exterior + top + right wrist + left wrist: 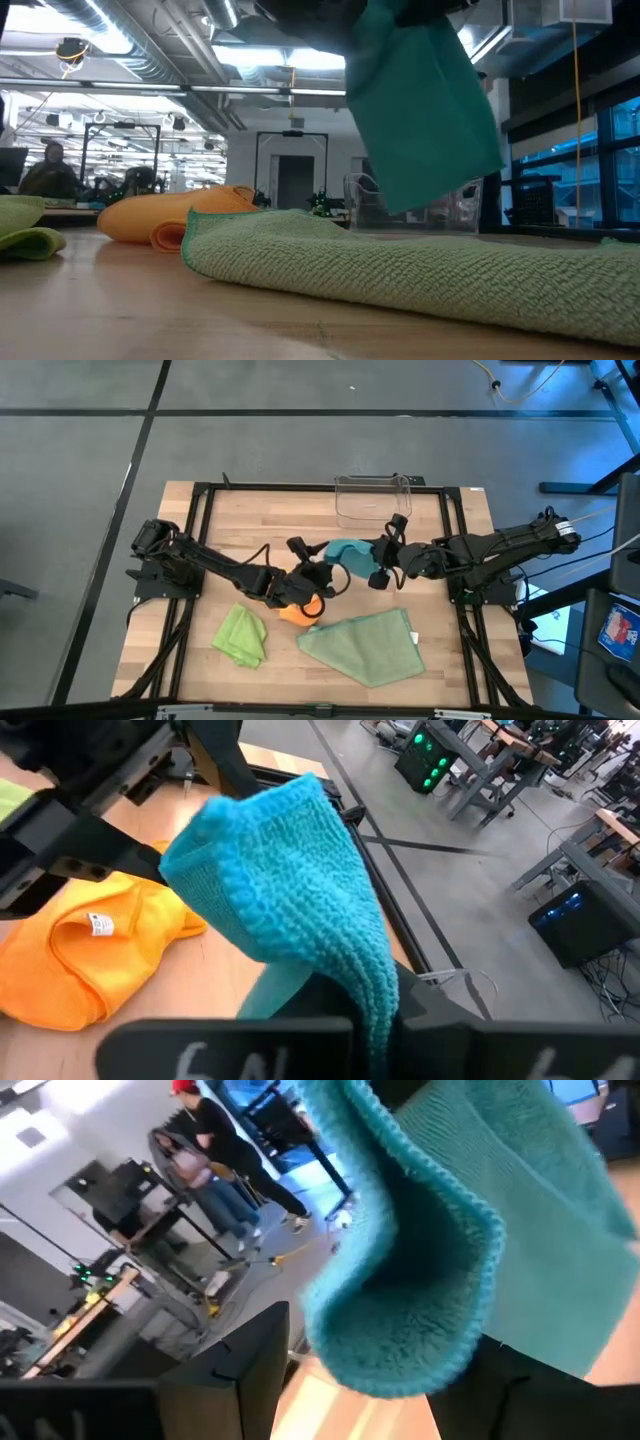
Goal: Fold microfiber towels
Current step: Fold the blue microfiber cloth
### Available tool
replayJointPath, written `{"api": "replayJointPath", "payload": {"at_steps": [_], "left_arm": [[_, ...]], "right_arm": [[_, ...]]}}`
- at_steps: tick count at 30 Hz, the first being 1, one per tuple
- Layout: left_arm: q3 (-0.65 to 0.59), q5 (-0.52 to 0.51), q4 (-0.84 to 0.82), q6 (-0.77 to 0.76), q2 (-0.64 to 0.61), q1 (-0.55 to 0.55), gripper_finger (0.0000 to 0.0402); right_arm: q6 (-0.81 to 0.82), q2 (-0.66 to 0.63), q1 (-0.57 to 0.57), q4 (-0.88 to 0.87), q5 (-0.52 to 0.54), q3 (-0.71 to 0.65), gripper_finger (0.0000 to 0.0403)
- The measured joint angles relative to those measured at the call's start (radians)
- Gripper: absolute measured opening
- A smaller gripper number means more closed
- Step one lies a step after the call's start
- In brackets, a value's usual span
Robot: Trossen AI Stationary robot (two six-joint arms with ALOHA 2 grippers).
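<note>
Teal microfiber towel hangs in the air above the middle of the wooden table, pinched at one edge by the right gripper, whose fingers are clenched on the cloth; in the low view its free end dangles clear of the tabletop. The left gripper sits just beside the hanging teal towel with its fingers half open and nothing visibly held between them, directly over the orange towel, which lies crumpled on the wood. The larger pale sage green towel lies spread near the front edge, just beside the orange one. The bright lime green towel rests bunched up toward the left front, apart from the others. A clear plastic bin stands at the table's far edge, behind the two grippers. People stand in the room beyond the table.
</note>
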Motion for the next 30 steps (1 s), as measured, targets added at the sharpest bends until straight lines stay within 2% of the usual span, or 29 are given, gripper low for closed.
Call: {"api": "replayJointPath", "payload": {"at_steps": [14,19,30], "left_arm": [[0.000,-0.025,0.029,0.040,0.000,-0.006,0.0199],[0.000,-0.047,0.046,0.068,-0.001,-0.006,0.0199],[0.000,-0.022,0.067,0.135,-0.002,-0.009,0.0197]], "right_arm": [[0.000,0.000,0.000,-0.019,-0.004,0.000,0.0002],[0.005,0.000,0.000,-0.032,-0.048,0.000,0.0002],[0.005,0.000,0.000,-0.052,-0.048,0.000,0.0002]]}}
